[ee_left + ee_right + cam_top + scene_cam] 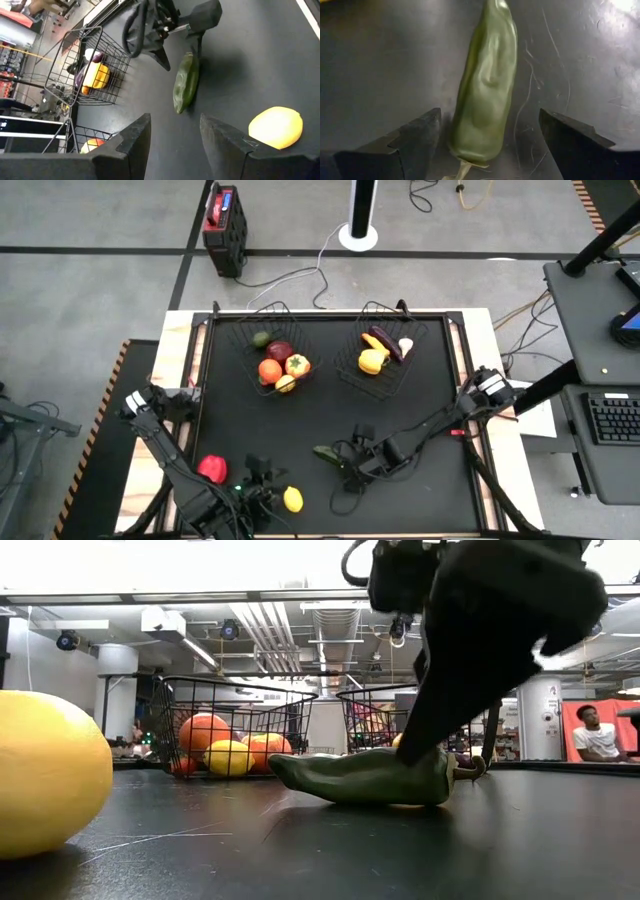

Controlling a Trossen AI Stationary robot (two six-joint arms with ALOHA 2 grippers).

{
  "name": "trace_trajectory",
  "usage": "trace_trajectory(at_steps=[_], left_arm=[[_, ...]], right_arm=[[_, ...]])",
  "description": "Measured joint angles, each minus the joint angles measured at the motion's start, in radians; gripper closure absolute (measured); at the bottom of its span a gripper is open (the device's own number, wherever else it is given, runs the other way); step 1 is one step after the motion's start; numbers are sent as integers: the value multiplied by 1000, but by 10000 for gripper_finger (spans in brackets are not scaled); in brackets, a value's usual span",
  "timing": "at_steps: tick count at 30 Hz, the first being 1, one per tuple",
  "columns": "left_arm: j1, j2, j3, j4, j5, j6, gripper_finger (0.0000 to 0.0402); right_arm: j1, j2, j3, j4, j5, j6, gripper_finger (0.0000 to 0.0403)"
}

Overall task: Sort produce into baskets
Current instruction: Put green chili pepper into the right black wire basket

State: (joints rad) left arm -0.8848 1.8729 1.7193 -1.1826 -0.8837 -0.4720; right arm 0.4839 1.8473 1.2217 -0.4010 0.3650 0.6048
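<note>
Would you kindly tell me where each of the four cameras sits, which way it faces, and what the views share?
High view: above the table, looking straight down; both arms, two baskets, green pepper.
Low view: table height, looking across to the room; lemon near, right arm above the pepper.
Left wrist view: on the left arm, looking past its open left pincer toward the pepper and right arm.
Right wrist view: on the right arm, right pincer open astride the pepper.
Shared: all four show the pepper.
</note>
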Motion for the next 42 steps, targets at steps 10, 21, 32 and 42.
trace_trajectory(at_steps=[10, 21, 32, 42], left_arm=[[0, -24, -75, 6, -74, -11, 247], [22, -245, -402, 618, 8, 314, 247], [58, -469, -769, 1178, 34, 465, 247], [59, -531, -800, 1215, -150, 451, 247]], right_arm=[[0, 19, 0, -13, 2, 22, 133], [-5, 18, 0, -13, -7, -40, 274], [-5, 0, 0, -16, -25, -59, 252], [-25, -182, 5, -45, -25, -67, 264]])
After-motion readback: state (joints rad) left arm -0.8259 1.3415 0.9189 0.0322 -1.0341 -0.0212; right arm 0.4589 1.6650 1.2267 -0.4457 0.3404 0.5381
